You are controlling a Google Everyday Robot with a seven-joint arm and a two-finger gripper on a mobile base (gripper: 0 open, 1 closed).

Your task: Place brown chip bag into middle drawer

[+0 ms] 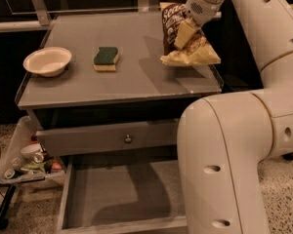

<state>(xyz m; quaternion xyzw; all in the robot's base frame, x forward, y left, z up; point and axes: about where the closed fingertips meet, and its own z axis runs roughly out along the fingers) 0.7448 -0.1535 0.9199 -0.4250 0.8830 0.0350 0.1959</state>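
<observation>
The brown chip bag point(178, 23) hangs tilted in my gripper point(184, 34) at the back right of the grey counter point(112, 87). It is lifted a little above the surface, with its pale yellow bottom edge over the counter's right rim. The gripper is shut on the bag, and one pale finger lies across the bag's front. The middle drawer point(107, 199) stands pulled open below the counter, and the visible part of its flat grey floor is bare. My arm's big white link point(219, 169) covers the drawer's right part.
A white bowl point(47, 61) sits at the counter's left and a green-and-yellow sponge point(106, 58) at its middle. A closed drawer front with a small round knob point(128, 139) is above the open drawer. A tray of clutter point(29, 162) stands low at the left.
</observation>
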